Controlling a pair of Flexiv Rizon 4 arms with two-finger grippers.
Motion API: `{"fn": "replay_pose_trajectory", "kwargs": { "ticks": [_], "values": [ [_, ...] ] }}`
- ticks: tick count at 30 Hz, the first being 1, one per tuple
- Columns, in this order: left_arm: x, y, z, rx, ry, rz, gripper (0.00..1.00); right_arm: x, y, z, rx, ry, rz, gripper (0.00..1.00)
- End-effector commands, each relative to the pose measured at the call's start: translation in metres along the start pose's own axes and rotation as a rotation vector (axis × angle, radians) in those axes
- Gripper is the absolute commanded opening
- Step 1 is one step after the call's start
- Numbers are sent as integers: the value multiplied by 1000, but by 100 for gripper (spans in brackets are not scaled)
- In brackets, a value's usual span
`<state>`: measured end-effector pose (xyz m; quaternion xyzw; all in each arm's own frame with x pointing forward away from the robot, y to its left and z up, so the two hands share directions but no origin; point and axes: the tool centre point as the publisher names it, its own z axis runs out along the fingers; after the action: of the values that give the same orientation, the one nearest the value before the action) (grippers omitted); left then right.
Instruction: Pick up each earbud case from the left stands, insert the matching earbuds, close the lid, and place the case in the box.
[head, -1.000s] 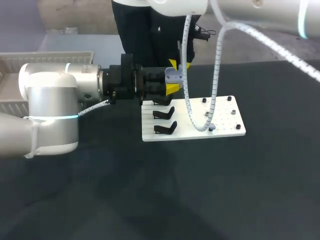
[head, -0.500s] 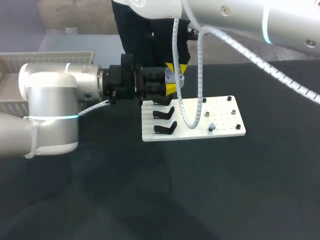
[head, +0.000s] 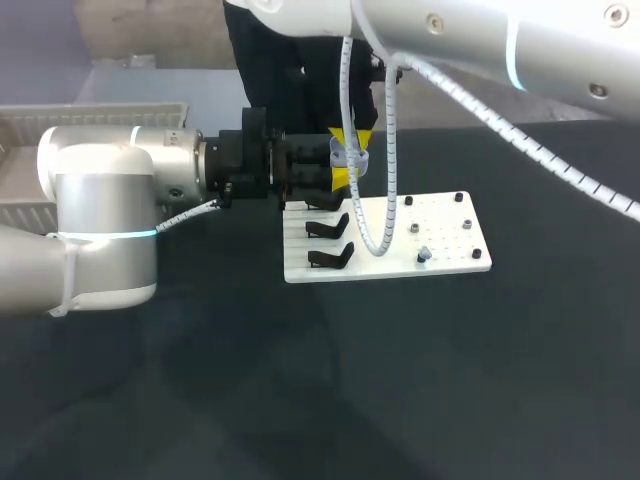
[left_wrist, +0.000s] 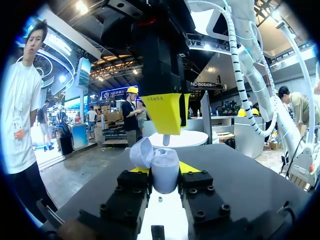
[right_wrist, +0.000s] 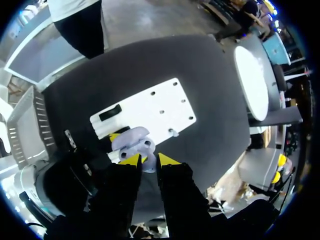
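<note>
The left hand (head: 344, 176) is clamped on the open lavender earbud case (left_wrist: 165, 175). It holds the case off the desk (head: 450, 380), over the far edge of the white board (head: 440, 235), with the lid tipped aside, I judge for loading. The right hand (right_wrist: 148, 160), fingers nearly together, pinches an earbud (left_wrist: 166, 139) just above it. The right wrist view shows the case's two sockets; the left wrist view shows the gap between earbud and case
</note>
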<state>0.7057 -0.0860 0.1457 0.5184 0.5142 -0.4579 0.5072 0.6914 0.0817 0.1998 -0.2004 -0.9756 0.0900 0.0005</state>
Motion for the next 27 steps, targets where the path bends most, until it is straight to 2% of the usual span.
{"fn": "replay_pose_trajectory", "kwargs": {
  "ticks": [1, 27],
  "values": [
    [0, 1, 0, 1, -1, 1, 0, -1, 1, 0, 4, -1, 2, 0],
    [0, 1, 0, 1, -1, 1, 0, -8, 3, 7, 22, 10, 8, 0]
  ]
}}
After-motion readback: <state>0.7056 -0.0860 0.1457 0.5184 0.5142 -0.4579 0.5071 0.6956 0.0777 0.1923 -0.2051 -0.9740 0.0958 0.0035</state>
